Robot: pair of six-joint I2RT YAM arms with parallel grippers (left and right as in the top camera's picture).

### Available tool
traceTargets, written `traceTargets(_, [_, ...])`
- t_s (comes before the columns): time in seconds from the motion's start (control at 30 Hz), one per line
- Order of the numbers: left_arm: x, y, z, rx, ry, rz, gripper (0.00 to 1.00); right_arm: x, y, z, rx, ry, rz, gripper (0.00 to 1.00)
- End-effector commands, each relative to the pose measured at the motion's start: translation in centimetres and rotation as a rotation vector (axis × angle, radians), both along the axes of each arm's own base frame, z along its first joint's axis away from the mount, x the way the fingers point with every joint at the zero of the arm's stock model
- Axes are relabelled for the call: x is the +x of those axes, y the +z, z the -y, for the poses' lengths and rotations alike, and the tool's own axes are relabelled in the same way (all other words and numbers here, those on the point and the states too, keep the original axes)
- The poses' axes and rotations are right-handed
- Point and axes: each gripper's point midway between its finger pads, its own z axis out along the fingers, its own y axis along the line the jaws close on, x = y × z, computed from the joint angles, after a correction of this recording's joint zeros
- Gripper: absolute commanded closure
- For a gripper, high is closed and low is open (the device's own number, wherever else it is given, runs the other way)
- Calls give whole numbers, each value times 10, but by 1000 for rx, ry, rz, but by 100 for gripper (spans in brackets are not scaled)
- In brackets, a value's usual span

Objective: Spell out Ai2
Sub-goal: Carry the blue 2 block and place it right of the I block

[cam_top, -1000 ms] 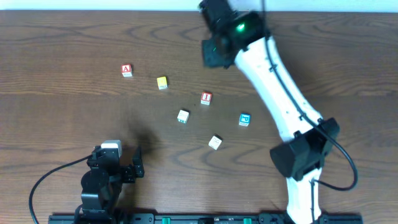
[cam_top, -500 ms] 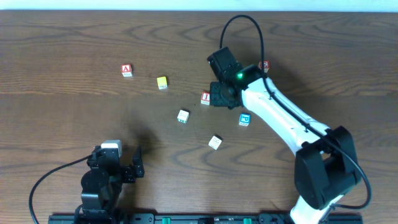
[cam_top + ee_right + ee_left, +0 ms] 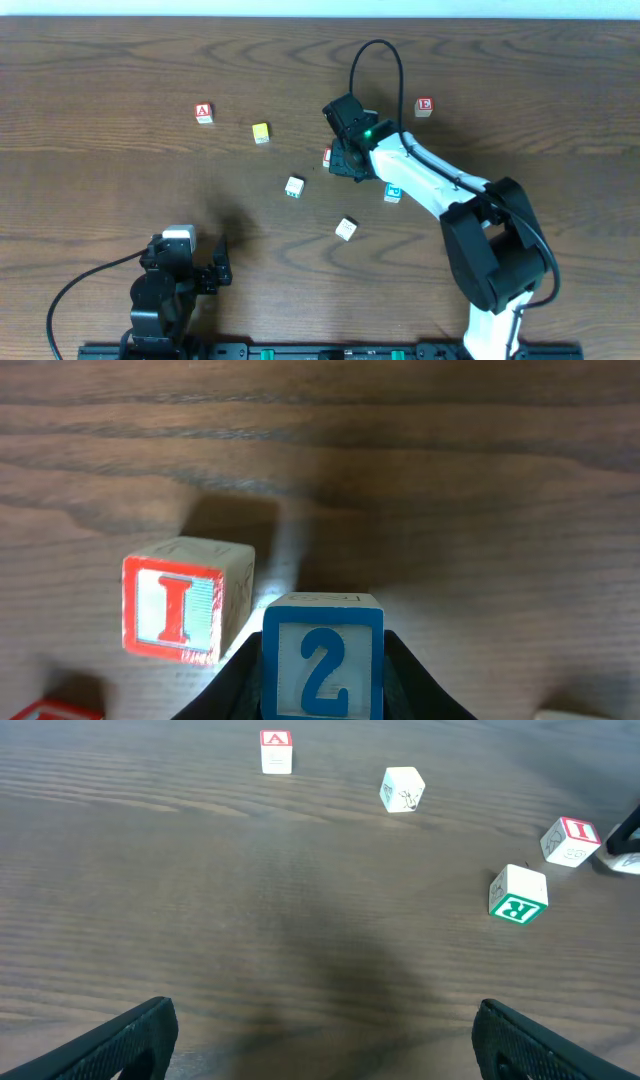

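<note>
My right gripper [image 3: 322, 678] is shut on the blue "2" cube [image 3: 322, 655] and holds it low, just right of the red "I" cube [image 3: 187, 600]. In the overhead view the right gripper [image 3: 346, 155] covers the "2" cube, and the "I" cube [image 3: 327, 157] peeks out at its left. The red "A" cube [image 3: 203, 113] lies apart at the far left. It also shows in the left wrist view [image 3: 276, 750], as does the "I" cube [image 3: 571, 840]. My left gripper [image 3: 212, 268] is open and empty near the front edge.
A red "E" cube [image 3: 424, 106] lies behind the right arm. A blue "P"-like cube [image 3: 393, 192] sits by the arm. A yellow-topped cube [image 3: 261, 132], a green "R" cube [image 3: 294, 187] and a plain white cube [image 3: 346, 229] are scattered mid-table.
My right arm has swung from the back of the table forward and down to the "I" cube, uncovering the "E" cube. The left arm has not moved.
</note>
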Motion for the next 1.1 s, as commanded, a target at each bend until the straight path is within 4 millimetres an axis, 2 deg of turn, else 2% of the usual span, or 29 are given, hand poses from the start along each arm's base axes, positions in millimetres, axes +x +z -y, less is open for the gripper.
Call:
traceTargets(0.0, [1,-3,-2,13,6,0,5,8,-3,10,-10,-43,15,99])
traceTargets(0.27, [1,-3,-2,13,6,1,5,17,0,5,4,1,52,99])
traceTargets(0.43, [1,-3,-2,13,6,1,5,18,1,0,21,33,53,99])
traceTargets(0.67, [1,-3,-2,13,6,0,5,14,-11,-3,33,42,19,99])
traceTargets(1.07, [1,-3,-2,13,6,0,5,16,-11,-3,29,55,30,98])
